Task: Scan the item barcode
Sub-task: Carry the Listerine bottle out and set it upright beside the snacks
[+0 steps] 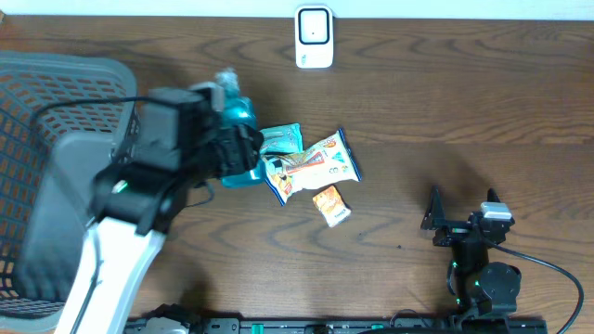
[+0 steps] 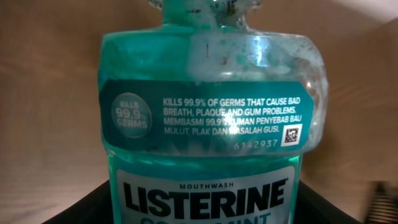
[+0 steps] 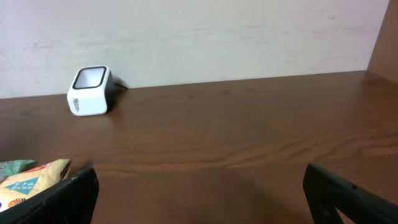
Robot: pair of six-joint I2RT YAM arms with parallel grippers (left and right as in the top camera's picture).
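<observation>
A teal Listerine mouthwash bottle [image 2: 205, 124] fills the left wrist view, label facing the camera, with a small square code [image 2: 291, 134] at the label's right end. My left gripper [image 2: 202, 208] is shut on the bottle, its black fingers [image 2: 81, 208] pressed against both sides. From overhead the bottle [image 1: 238, 113] and left gripper [image 1: 243, 148] sit left of centre. The white scanner [image 1: 314, 37] stands at the far edge, also in the right wrist view as the scanner [image 3: 90, 91]. My right gripper [image 1: 461, 218] rests open near the front right, and the right gripper [image 3: 202, 193] holds nothing.
A grey mesh basket [image 1: 65, 63] stands at the left. Beside the bottle lie a teal packet [image 1: 283, 139], a white and yellow snack packet [image 1: 311, 167] and a small orange packet [image 1: 331, 205]. A packet corner [image 3: 25, 177] shows at the right wrist view's lower left.
</observation>
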